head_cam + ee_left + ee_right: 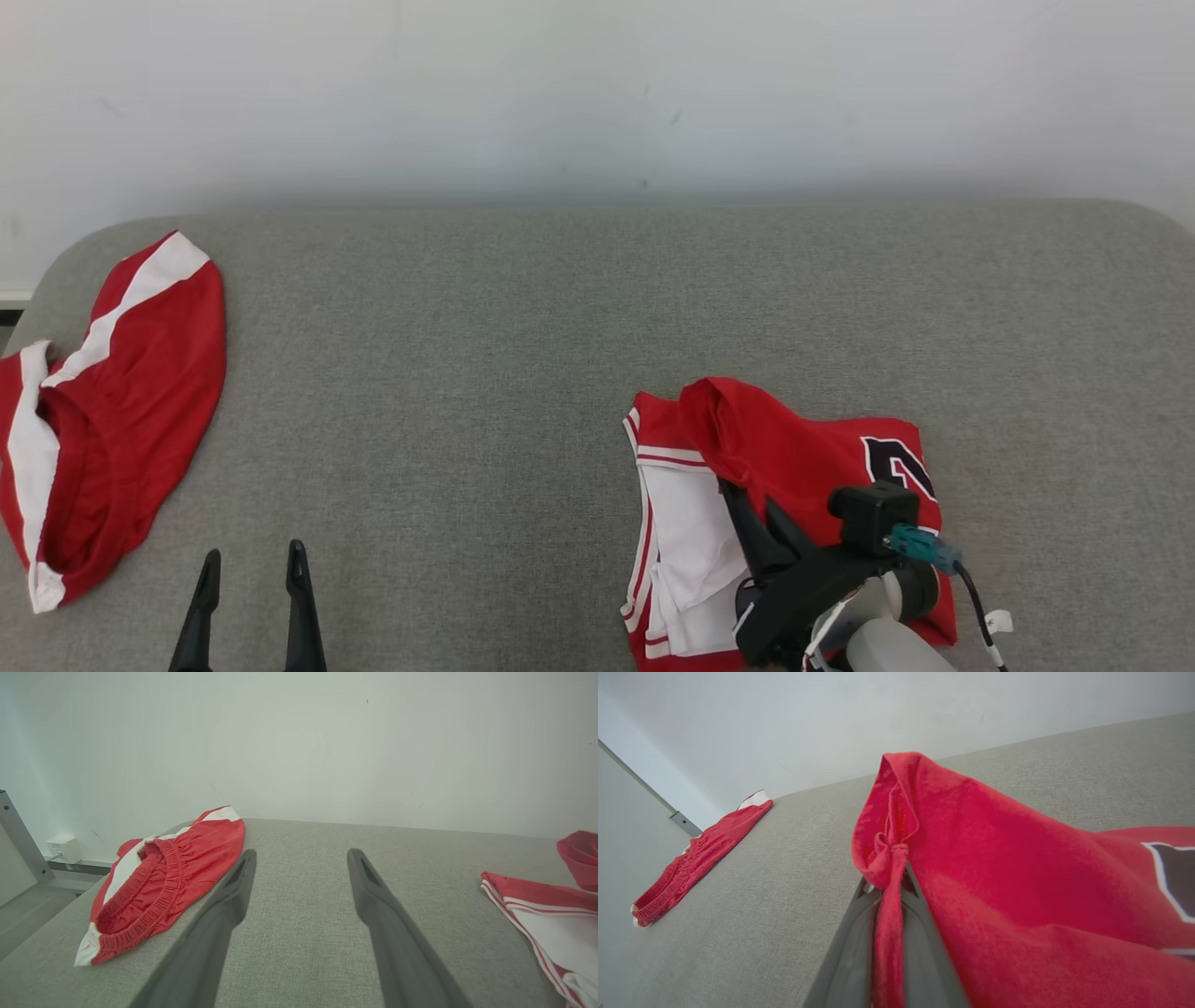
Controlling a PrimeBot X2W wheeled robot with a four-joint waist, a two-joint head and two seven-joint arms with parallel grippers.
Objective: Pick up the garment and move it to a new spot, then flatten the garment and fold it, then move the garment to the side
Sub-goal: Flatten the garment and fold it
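Note:
The garment [794, 457] is a red jersey with white trim and a dark number, lying bunched on the right of the grey padded table [485, 355]. My right gripper [747, 499] is shut on a raised red fold of it. In the right wrist view the cloth [1017, 882] drapes over and between the fingers [915, 896]. My left gripper [254, 560] hangs open over bare table at the lower left, holding nothing. In the left wrist view its two fingers [233, 896] stand wide apart, and the jersey's striped edge [551, 905] lies off to the right.
Red shorts with white side stripes [112, 411] lie at the table's left end, also visible as the shorts [163, 882] left of my left fingers. A pale wall [597, 93] stands right behind the table. A metal frame [18, 835] and a wall box [65, 849] sit past the left edge.

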